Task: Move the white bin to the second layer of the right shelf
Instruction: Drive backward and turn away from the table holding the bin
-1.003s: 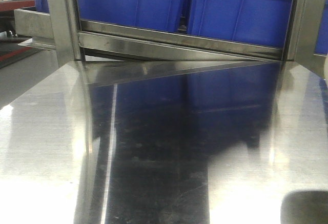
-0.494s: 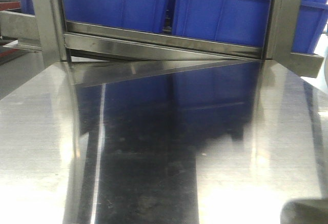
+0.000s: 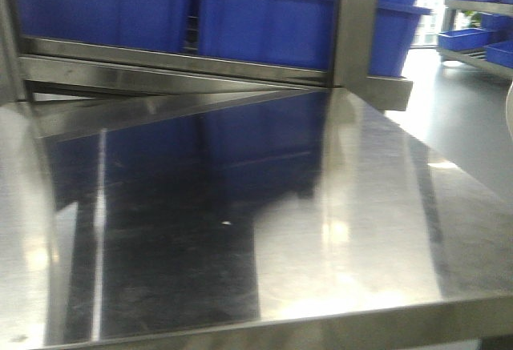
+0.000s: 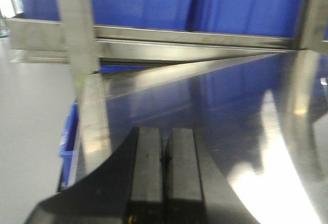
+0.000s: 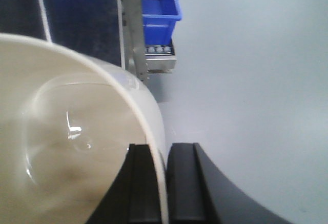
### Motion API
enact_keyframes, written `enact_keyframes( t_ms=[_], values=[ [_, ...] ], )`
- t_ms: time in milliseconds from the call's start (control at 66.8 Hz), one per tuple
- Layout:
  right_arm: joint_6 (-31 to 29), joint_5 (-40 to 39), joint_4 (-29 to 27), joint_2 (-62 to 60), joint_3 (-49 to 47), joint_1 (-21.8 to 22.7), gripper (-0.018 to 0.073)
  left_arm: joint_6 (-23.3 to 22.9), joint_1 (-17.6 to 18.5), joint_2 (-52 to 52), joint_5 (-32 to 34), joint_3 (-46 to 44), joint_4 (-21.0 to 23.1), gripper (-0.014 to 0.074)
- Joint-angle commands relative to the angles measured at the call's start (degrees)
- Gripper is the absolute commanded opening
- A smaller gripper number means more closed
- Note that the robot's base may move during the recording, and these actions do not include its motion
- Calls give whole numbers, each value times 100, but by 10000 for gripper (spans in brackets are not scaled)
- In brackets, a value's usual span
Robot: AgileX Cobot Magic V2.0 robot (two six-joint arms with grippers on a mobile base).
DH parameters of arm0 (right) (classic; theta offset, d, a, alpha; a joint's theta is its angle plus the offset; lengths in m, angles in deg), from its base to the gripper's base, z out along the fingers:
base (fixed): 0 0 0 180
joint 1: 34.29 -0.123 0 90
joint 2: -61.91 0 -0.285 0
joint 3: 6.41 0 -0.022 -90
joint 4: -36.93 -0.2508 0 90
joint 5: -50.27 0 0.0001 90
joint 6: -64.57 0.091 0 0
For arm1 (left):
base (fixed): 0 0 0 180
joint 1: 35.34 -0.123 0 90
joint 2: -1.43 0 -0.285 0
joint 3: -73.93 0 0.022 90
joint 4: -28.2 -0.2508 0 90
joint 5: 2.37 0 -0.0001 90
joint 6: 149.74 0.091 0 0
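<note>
Readable text, labels, brands, numbers, signs: none.
Surfaces checked: blue crates (image 3: 264, 26), 12 o'clock in the front view, faces plain so far as the blur lets one tell; white bin (image 5: 66, 131), 9 o'clock in the right wrist view, wall plain.

Blue crates (image 3: 264, 22) side by side behind a steel upright (image 3: 357, 26); mirror-like steel tabletop (image 3: 377, 230) in front (reflecting their blue); grey floor (image 3: 473, 118) rightward.
</note>
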Motion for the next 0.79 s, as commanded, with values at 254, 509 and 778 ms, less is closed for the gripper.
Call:
enact_keyframes(
  t_ms=[254,509,778],
  values=[
    [-15,-537,-42,9,-171,38,41,-17,20,-87,498,211,0,85],
    [-15,-537,-42,9,-171,38,41,-17,20,-87,498,211,0,85],
    [-15,-537,-42,9,-171,38,41,-17,20,-87,498,211,0,85]
  ],
)
